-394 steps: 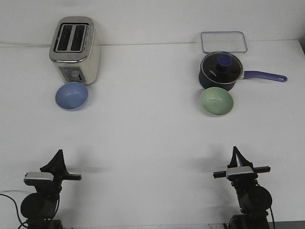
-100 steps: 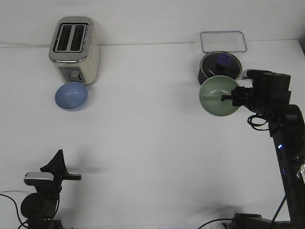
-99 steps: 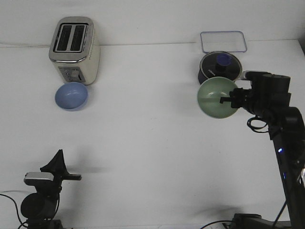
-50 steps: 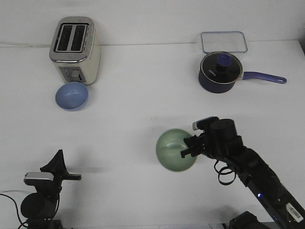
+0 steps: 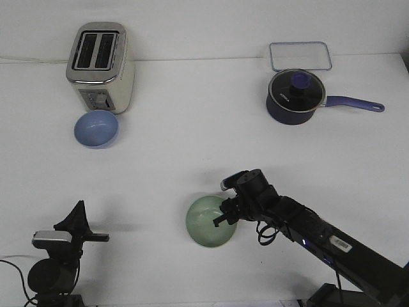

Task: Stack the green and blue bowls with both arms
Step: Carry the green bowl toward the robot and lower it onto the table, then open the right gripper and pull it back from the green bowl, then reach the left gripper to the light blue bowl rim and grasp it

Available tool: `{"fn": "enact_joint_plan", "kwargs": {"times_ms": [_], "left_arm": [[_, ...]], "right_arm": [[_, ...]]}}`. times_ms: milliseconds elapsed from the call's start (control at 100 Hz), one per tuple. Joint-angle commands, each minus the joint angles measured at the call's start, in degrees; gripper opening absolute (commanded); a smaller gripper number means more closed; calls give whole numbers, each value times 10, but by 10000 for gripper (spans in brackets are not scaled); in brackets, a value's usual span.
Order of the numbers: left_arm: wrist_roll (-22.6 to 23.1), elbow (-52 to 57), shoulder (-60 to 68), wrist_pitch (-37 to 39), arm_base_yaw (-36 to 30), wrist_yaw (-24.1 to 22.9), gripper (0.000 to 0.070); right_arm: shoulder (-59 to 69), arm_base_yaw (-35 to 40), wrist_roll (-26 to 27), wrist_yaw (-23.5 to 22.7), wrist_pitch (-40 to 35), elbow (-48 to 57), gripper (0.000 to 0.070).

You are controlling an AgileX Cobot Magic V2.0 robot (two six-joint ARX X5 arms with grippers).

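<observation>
The pale green bowl is at the front centre of the table, low over it or resting on it; I cannot tell which. My right gripper is shut on the bowl's right rim, and the right arm reaches in from the front right. The light blue bowl sits upright at the back left, just in front of the toaster. My left gripper is parked at the front left, its fingers together and empty, far from both bowls.
A silver toaster stands at the back left. A dark navy saucepan with a lid and a long handle is at the back right. A clear rectangular container lies behind it.
The right arm picked up the green bowl from beside the saucepan and carried it down and left to the front centre. It has also dropped lower over the last half second. The left arm and blue bowl have not moved.
</observation>
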Motion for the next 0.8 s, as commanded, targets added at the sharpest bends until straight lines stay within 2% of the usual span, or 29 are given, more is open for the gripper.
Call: {"fn": "enact_joint_plan", "kwargs": {"times_ms": [0, 40, 90, 280, 330, 520, 570, 690, 790], "left_arm": [[-3, -11, 0, 6, -1, 0, 14], [-6, -11, 0, 6, -1, 0, 14], [-31, -11, 0, 7, -1, 0, 14], [-164, 0, 0, 21, -1, 0, 11], [-183, 8, 0, 20, -1, 0, 11], [-189, 69, 32, 18, -1, 0, 14], [-199, 95, 61, 16, -1, -13, 15], [-211, 180, 177, -8, 1, -58, 14], [-210, 271, 313, -48, 13, -64, 14]], "right_arm": [[20, 5, -14, 1, 11, 7, 184], [26, 5, -16, 1, 14, 7, 248], [28, 4, -17, 1, 18, 7, 281], [-22, -18, -28, -2, 27, 16, 281], [-55, -30, -38, -1, 24, 22, 281], [-185, -103, -56, 2, 22, 35, 281], [-214, -123, -63, 6, 15, 34, 281], [-276, -149, -90, 40, 19, 14, 281], [-327, -152, -90, 56, 33, -26, 280]]}}
